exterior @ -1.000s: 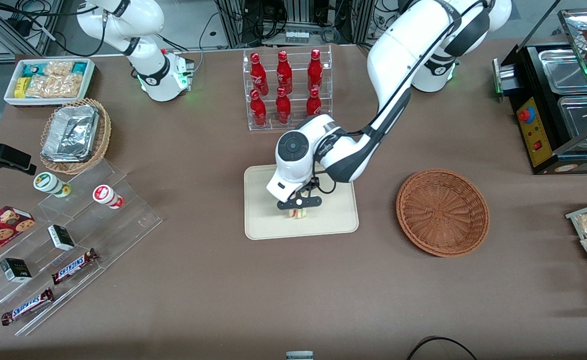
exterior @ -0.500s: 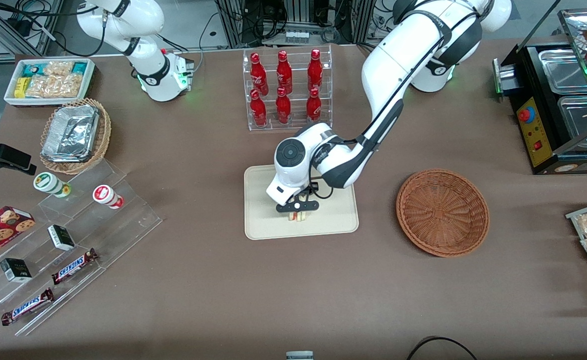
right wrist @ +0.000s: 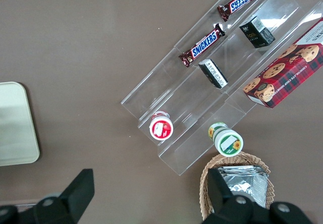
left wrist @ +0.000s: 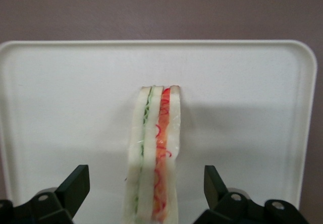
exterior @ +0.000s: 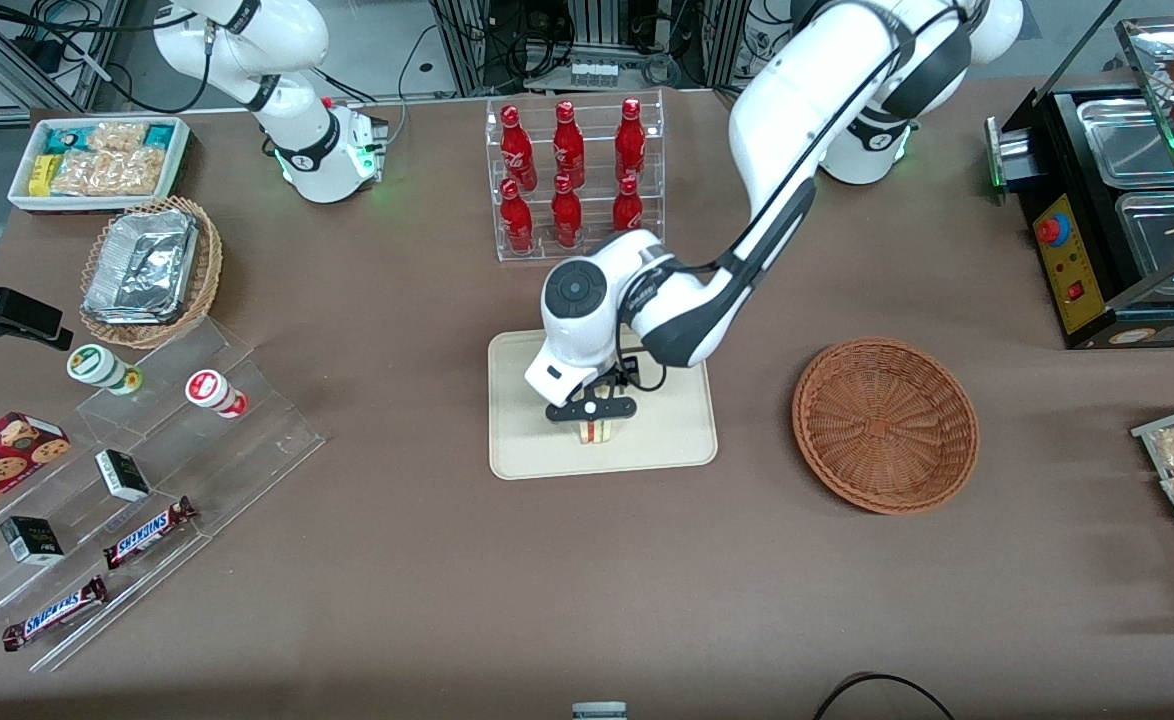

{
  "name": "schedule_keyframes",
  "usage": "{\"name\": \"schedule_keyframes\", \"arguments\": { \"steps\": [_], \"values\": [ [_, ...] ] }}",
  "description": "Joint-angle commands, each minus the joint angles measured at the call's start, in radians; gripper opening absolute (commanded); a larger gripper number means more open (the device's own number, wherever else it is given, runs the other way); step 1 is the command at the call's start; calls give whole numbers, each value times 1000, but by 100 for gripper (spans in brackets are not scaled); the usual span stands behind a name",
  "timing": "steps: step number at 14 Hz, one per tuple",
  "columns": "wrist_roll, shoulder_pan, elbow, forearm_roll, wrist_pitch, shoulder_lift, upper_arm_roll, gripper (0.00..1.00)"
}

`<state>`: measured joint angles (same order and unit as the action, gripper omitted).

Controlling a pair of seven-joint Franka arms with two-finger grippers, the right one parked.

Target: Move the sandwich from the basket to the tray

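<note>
The sandwich [exterior: 598, 433] stands on its edge on the cream tray [exterior: 527, 445], near the tray's middle. In the left wrist view the sandwich [left wrist: 156, 143] shows its green and red-orange filling on the tray [left wrist: 242, 108]. My left gripper [exterior: 592, 411] hovers just above the sandwich. It is open [left wrist: 145, 179], one finger on each side of the wedge, with a clear gap at both. The round reddish-brown basket [exterior: 885, 425] sits empty beside the tray, toward the working arm's end of the table. The tray's edge also shows in the right wrist view [right wrist: 15, 123].
A clear rack of red bottles [exterior: 572, 180] stands farther from the front camera than the tray. A clear stepped display [exterior: 147, 470] with snack bars, a lighter basket of foil trays [exterior: 150, 270] and a white snack bin [exterior: 97, 160] lie toward the parked arm's end. A black food warmer [exterior: 1117, 210] stands at the working arm's end.
The gripper has risen a little over the tray and drifted slightly toward the parked arm's end. The sandwich stays put on the tray, and more of it shows under the gripper.
</note>
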<state>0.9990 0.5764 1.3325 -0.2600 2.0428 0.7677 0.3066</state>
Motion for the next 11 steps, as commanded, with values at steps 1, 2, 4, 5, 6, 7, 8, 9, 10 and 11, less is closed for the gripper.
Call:
{"name": "schedule_keyframes", "arguments": {
  "steps": [1,2,4,5,6,7,8,9,10,11],
  "values": [
    [55,-24,20,22,-87,-117,-11,100],
    [58,-51,22,45,-110,-158,-11,100],
    [62,-95,27,53,-192,-224,-11,100],
    [59,-122,30,53,-244,-263,-11,100],
    [59,-151,33,53,-288,-296,-11,100],
    [49,-176,40,53,-327,-344,-11,100],
    [37,-223,66,56,-351,-394,-7,100],
    [9,-265,100,74,-358,-450,-4,100],
    [-52,-288,146,97,-378,-514,-7,100],
    [-132,-337,180,120,-392,-568,-9,100]
  ]
}}
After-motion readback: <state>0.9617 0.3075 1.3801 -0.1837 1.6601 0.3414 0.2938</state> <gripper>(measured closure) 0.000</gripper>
